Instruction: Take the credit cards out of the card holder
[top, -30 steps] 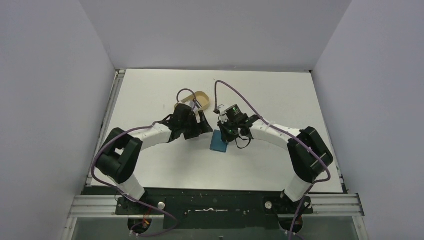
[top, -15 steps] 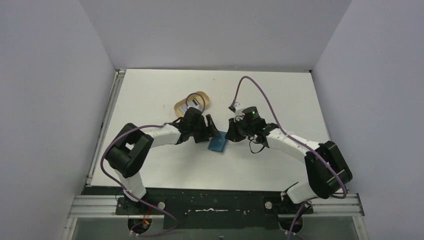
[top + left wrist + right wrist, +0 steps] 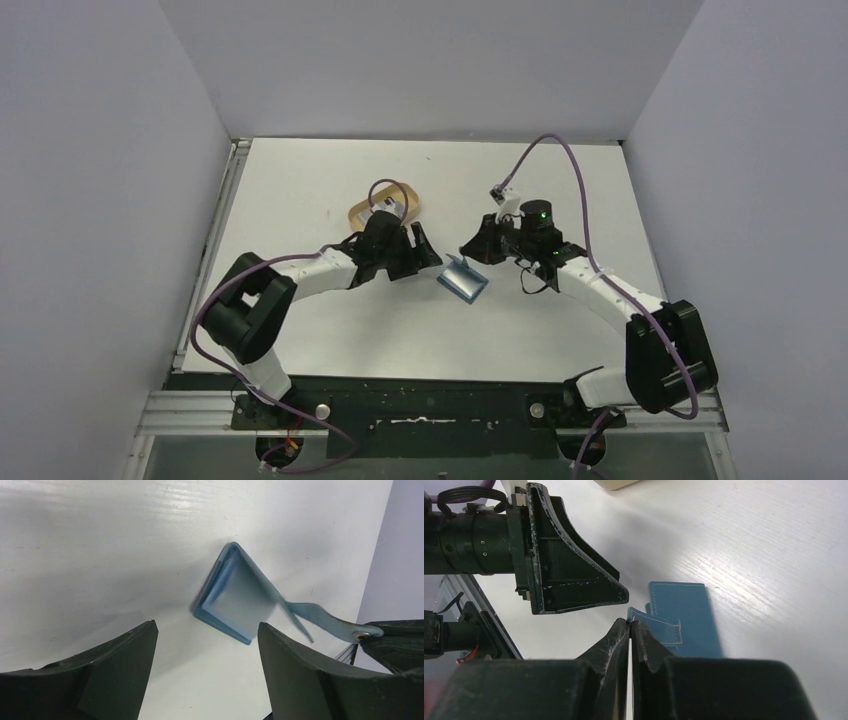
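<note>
The teal card holder lies on the white table between my arms. It also shows in the left wrist view and the right wrist view. My right gripper is shut on its snap tab and pulls the flap up and open. The tab shows at the fingertips in the right wrist view. Pale inner pockets show inside. My left gripper is open and empty just left of the holder, seen also in the left wrist view. No credit cards can be made out.
An oval tan tray sits behind my left gripper, with a looped cable over it. The table's left edge has a metal rail. Grey walls close in the sides and back.
My right gripper has drawn back to the right with the snap tab, lifting the holder's flap open. The holder has shifted slightly right. My left gripper stays beside it.
</note>
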Available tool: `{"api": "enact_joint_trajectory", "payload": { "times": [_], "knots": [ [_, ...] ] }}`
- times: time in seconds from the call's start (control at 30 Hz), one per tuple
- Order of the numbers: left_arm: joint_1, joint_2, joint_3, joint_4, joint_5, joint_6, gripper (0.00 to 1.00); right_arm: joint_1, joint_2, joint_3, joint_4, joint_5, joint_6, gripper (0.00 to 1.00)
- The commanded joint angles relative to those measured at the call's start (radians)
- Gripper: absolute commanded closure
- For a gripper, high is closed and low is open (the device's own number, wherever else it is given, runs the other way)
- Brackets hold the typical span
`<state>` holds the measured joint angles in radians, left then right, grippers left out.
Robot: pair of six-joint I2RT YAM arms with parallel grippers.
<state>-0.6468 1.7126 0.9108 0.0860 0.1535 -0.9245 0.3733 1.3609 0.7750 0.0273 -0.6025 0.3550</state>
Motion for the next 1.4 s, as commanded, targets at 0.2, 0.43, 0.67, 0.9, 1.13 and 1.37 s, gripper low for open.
{"api": "enact_joint_trajectory", "payload": {
  "times": [0.2,0.43,0.67,0.9,1.13,1.37],
  "knots": [
    [-0.035,0.029,0.024,0.064,0.000,-0.017,0.28,-0.043,-0.027,-0.061,0.094,0.073,0.056,1.00],
    [-0.048,0.063,0.048,0.065,0.006,-0.013,0.28,-0.152,-0.137,-0.071,0.033,0.191,0.086,1.00],
    [-0.048,0.058,0.091,0.015,0.001,0.024,0.28,-0.272,-0.116,-0.010,-0.132,0.426,0.119,1.00],
    [-0.048,0.052,0.109,-0.026,0.003,0.047,0.28,-0.299,0.043,0.023,-0.317,0.595,0.131,1.00],
    [-0.049,0.044,0.124,-0.066,-0.006,0.073,0.28,-0.313,0.038,-0.028,-0.383,0.781,0.140,1.00],
    [-0.050,0.055,0.141,-0.075,-0.006,0.078,0.28,-0.313,-0.102,-0.078,-0.307,0.758,0.159,0.21]
  ]
}}
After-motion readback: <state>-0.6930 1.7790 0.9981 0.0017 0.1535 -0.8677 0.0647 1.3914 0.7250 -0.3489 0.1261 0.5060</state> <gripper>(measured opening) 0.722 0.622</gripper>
